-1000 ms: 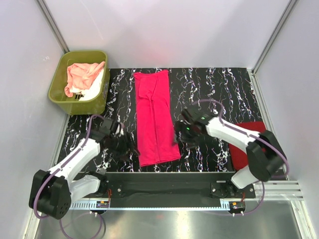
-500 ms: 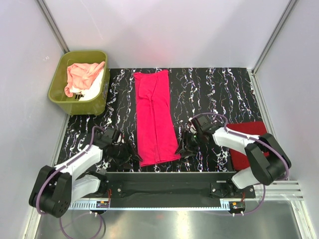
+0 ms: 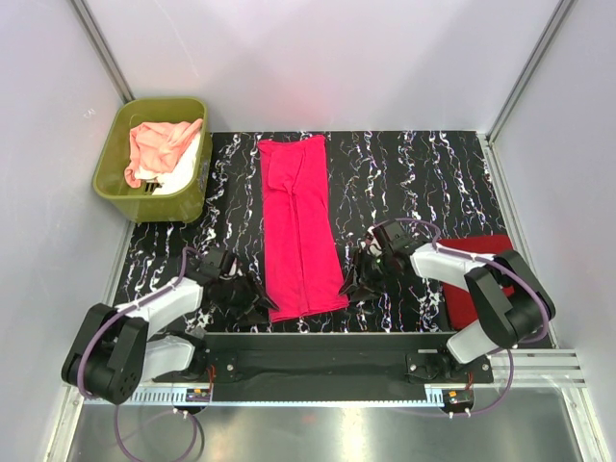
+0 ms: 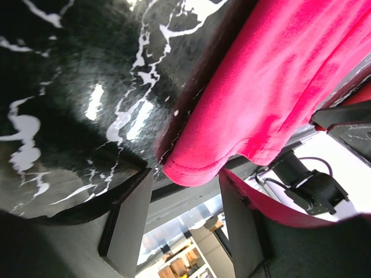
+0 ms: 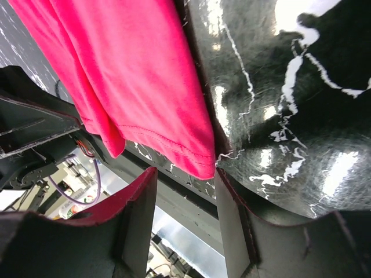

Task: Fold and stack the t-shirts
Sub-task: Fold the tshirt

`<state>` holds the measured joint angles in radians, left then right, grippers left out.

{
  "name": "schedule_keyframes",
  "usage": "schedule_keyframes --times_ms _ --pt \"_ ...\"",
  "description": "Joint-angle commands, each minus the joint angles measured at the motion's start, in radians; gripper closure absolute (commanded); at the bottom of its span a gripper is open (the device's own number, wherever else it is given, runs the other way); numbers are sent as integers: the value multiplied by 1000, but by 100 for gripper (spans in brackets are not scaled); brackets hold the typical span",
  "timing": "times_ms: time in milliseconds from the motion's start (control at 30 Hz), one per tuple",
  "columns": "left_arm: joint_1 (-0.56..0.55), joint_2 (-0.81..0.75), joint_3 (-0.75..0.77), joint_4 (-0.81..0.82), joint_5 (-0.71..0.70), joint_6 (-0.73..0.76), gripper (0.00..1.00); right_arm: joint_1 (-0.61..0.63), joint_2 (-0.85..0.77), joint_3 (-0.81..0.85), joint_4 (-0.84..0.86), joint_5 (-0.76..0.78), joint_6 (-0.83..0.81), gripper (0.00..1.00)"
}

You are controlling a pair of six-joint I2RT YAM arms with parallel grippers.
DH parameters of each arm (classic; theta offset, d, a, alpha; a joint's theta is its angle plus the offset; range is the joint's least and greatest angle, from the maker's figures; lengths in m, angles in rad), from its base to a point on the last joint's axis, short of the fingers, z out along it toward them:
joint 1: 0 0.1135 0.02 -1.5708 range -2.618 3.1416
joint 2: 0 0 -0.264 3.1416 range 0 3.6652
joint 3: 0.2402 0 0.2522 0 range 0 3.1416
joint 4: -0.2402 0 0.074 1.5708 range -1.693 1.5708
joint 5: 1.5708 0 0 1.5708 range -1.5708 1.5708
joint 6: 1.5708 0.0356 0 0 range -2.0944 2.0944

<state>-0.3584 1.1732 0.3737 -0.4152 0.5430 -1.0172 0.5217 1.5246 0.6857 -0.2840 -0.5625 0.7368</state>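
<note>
1. The hot pink t-shirt [image 3: 300, 231] lies flat as a long narrow strip down the middle of the black marbled table [image 3: 414, 173].
2. The left gripper [image 3: 266, 305] sits low at its near left corner, fingers apart around the hem corner.
3. The right gripper [image 3: 348, 287] sits at the near right corner, fingers likewise apart.
4. A darker red t-shirt [image 3: 486, 245] lies by the right edge.
5. A peach-pink t-shirt [image 3: 159, 144] and a white t-shirt [image 3: 183, 168] sit in the olive tub [image 3: 111, 178].

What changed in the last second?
Both arms slid toward the near edge: the left fingers straddle the hot pink t-shirt at its near-left corner, the right fingers at its near-right corner. Neither grips yet. That shirt, the dark red t-shirt and the tub stayed put.
</note>
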Motion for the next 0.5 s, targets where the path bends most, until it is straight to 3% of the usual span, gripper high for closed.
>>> schedule_keyframes --times_ms 0,133,233,400,467 --pt "-8 54 -41 12 -103 19 44 -14 17 0 19 -25 -14 49" --pt "-10 101 -39 32 -103 23 49 -14 26 -2 28 -31 -10 49" --pt "-10 115 -44 32 -112 25 57 -15 39 -2 34 -40 -13 49" --pt "-10 128 -38 30 -126 35 60 -14 72 5 34 -56 -30 49" --pt "-10 140 -38 41 -124 40 67 -14 84 9 29 -57 -40 49"
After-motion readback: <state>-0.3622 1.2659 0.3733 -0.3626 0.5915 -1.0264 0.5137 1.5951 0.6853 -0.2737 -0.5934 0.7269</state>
